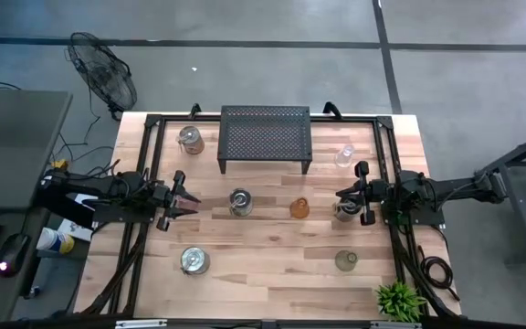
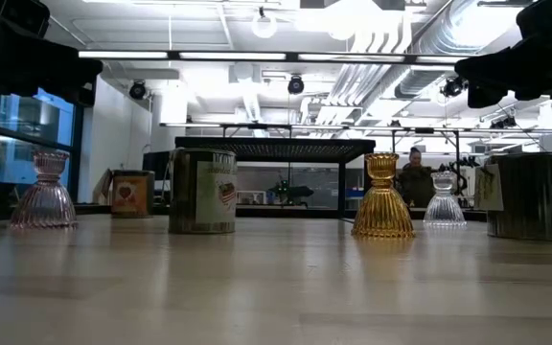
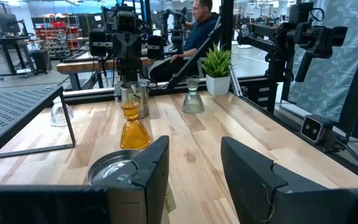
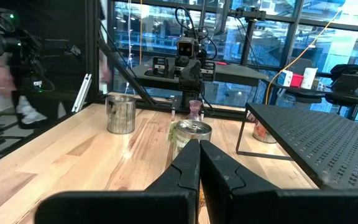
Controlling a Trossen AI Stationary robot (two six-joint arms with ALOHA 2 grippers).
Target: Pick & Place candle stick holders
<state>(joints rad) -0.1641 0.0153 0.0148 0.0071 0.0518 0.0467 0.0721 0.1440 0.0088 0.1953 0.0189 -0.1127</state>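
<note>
We are looking down on a light wooden table (image 1: 272,256) where a black perforated metal stand (image 1: 265,137) is standing at the far middle edge and a small green potted plant (image 1: 398,300) is sitting at the near right corner. Off the table's far left corner a floor fan (image 1: 103,78) is resting on the grey floor, while a computer mouse (image 1: 11,251) is lying on a side desk to the left. Beyond the table a person (image 3: 194,34) is sitting in the room.

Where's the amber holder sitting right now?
In the high view the amber holder stands upright mid-table, just in front of the black stand, between a silvery tin can and the right gripper.
</note>
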